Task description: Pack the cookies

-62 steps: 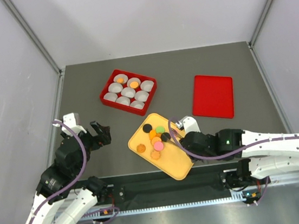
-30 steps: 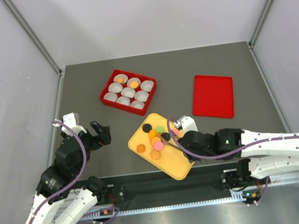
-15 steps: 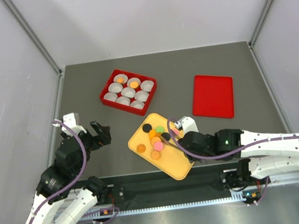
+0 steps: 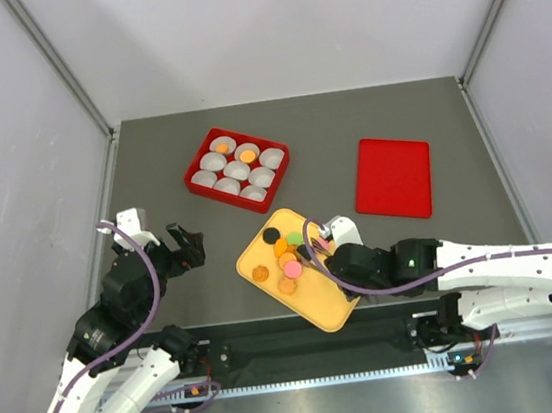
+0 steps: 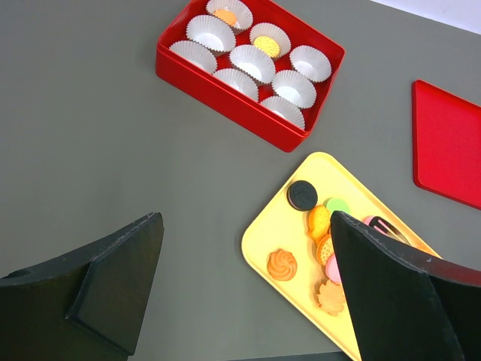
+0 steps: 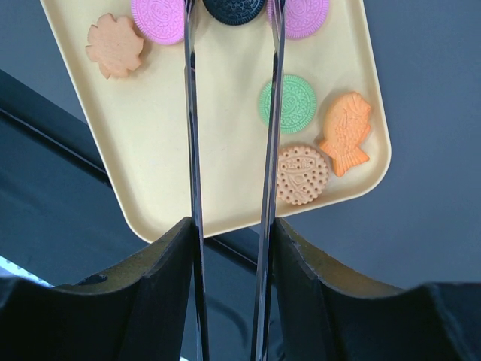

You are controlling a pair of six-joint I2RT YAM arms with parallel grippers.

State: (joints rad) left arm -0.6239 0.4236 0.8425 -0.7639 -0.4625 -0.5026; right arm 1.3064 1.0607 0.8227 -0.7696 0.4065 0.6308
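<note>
Right gripper (image 4: pixel 347 278) advanced; nine cups (image 5: pixel 252 62); two filled.

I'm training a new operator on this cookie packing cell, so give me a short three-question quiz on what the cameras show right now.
1. True or false: the left gripper holds a cookie.
2. Which cookie lies between the fingers of the right gripper? A green, B black, C pink.
3. How many paper cups in the red box hold a cookie?
Key: 1 false, it is open and empty. 2 B, the black cookie. 3 two.
</note>
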